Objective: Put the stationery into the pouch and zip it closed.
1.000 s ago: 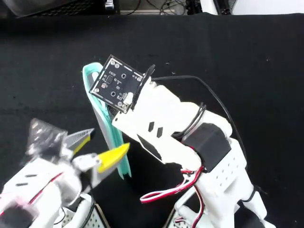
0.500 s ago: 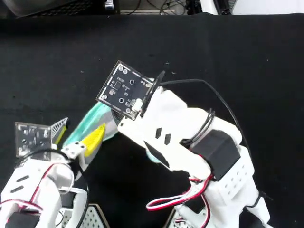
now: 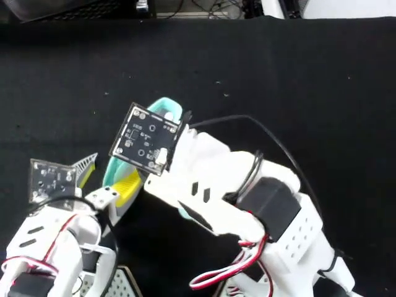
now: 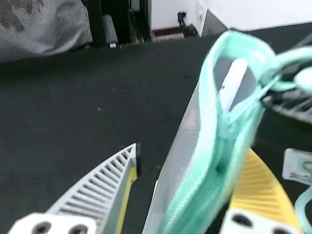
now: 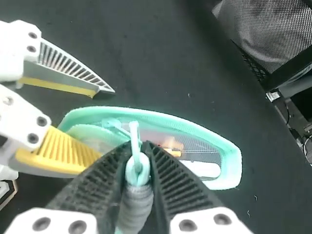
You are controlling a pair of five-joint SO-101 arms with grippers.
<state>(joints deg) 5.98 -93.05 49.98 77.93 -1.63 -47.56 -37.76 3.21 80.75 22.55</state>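
High view: right gripper (image 5: 138, 146), jaws pinching the zip pull (image 5: 134, 168), is holding still; left gripper (image 4: 192, 151), jaws spread, is straddling the part-open pouch (image 3: 164, 105).

Pouch (image 3: 162, 105) above the tabletop (image 3: 297, 80), held between two claws

The pouch is at front left in the high view, running away from the left arm. The left claw (image 4: 190, 153) straddles its near end, one finger against one side and the other just apart on the other side. The right claw (image 5: 141, 146) comes over the pouch from the right and pinches the pull (image 5: 135, 168) near that same end. Stationery (image 5: 204, 169) lies inside, toward the far end.
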